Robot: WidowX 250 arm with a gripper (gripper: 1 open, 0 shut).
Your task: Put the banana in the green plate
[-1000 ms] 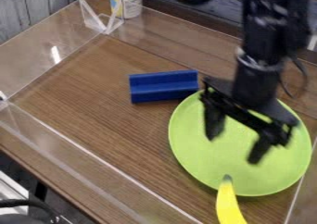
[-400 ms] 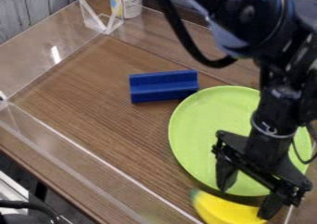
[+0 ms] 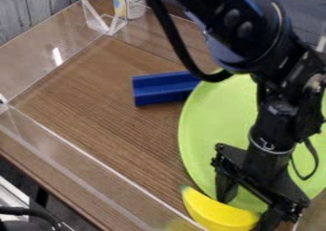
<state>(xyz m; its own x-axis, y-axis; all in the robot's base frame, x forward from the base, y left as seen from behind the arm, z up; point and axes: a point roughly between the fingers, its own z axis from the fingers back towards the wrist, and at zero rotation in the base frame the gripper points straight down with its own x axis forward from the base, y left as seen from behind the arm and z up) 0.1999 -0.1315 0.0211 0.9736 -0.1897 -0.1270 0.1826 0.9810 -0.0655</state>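
One black tool [image 3: 257, 191] hangs low over the near rim of the green plate [image 3: 199, 139], its fingers spread apart, with the banana [image 3: 216, 212] just beneath and beside them. The yellow toy lies at the plate's near edge, towards the bottom of the view (whether it rests on the rim or only against it, I cannot tell). Nothing looks gripped: the tool is released.

The step in hand, as I judge it, is to take hold of the banana. To do that well, bring one finger to each long side of it, near the middle of its length, and let both touch at about the same moment; a one-sided nudge could roll a curved, plump thing away. Keep the tips from pressing on the plate, since a push on the rim might slide or tip it. Close gently, check that the fruit comes along, then lift just enough to clear the rim and carry it inward before letting go (a low drop should stop it rolling).

As for the count: one banana, one green plate, one robot arm [image 3: 254, 30] with its single tool. Beyond the plate lies one blue block [image 3: 165, 89], well apart from the fruit, and at the far edge of the wooden worktop [image 3: 95, 106] stands one can [image 3: 129, 3].
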